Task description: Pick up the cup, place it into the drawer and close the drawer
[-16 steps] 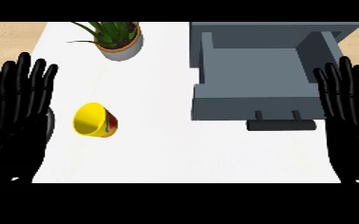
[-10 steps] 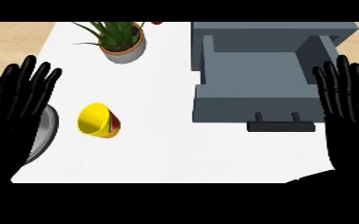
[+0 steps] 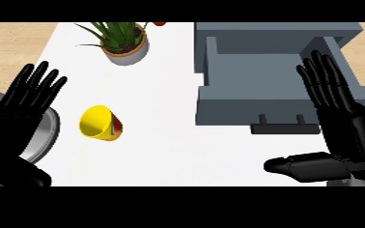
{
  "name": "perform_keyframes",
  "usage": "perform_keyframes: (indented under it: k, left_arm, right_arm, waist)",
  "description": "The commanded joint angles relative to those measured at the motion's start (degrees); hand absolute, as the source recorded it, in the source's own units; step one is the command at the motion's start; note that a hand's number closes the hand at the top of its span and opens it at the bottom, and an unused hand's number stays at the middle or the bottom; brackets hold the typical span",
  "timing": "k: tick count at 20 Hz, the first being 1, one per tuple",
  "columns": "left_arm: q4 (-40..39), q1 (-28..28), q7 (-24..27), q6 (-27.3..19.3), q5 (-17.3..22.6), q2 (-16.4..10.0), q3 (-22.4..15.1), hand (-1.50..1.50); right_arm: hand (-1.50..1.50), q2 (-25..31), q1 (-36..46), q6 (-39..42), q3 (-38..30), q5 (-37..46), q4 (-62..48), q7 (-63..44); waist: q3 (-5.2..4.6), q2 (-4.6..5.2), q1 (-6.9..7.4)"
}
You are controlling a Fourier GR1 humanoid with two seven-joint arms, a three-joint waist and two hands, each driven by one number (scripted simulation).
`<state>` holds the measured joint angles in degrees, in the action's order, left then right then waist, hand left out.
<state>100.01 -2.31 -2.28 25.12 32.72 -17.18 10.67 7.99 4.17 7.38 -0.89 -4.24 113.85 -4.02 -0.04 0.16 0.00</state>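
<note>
A: Whereabouts of the cup?
B: Stands upright on the white counter, yellow mouth turned up. Sits left of the drawer, outside it, well apart from both hands.
A: Any label to read?
B: Shows a red and dark patch on its side, too small to read.
A: And the drawer?
B: Stands pulled open, grey, with a dark handle at the front.
A: Left hand?
B: Rests at the left edge, fingers straight and spread, grasping nothing. Overlaps a grey dish.
A: Right hand?
B: Shows at the right edge, across the drawer's right side. Fingers released and straight, thumb stuck out leftward, holding nothing.
A: Anything else?
B: Potted plant at the top left, near a bit of red at the far edge.
</note>
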Motion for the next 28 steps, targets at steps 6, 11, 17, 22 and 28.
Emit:
perform_keyframes:
  k: [6, 11, 17, 22, 28]
  left_arm:
    - [-22.29, -7.49, 8.71, 5.96, -8.83, -0.89, 1.87, -1.50]
    - [-29.03, -5.73, 16.28, 7.48, -14.91, -0.79, 2.65, -1.50]
    - [-47.65, -13.65, 26.27, 5.22, -24.20, -1.19, 2.18, -1.50]
    - [-55.67, -11.53, 35.88, 7.03, -28.12, -2.41, 1.95, -1.50]
    - [-75.08, -20.61, 47.96, 2.69, -34.51, -3.05, 1.66, -1.50]
  right_arm:
    - [-1.50, -0.11, 3.82, 1.80, -1.76, -1.05, -5.76, 3.06]
    - [-1.50, -0.68, 7.15, 0.51, -2.01, 1.65, -9.13, 4.76]
    - [-1.50, 1.49, 8.96, 2.19, -4.08, -0.51, -8.73, 1.42]
    - [-1.50, 0.88, 12.09, -0.71, -3.49, -0.41, -3.80, -5.95]
    - [-1.50, 1.67, 12.36, 0.87, -4.36, -0.59, -6.34, -3.28]
  waist:
    - [0.02, 0.01, -0.39]
    - [0.03, -0.06, -0.03]
    - [0.00, 0.00, -0.47]
    - [-0.02, -0.06, -0.36]
    - [-0.06, 0.10, -0.82]
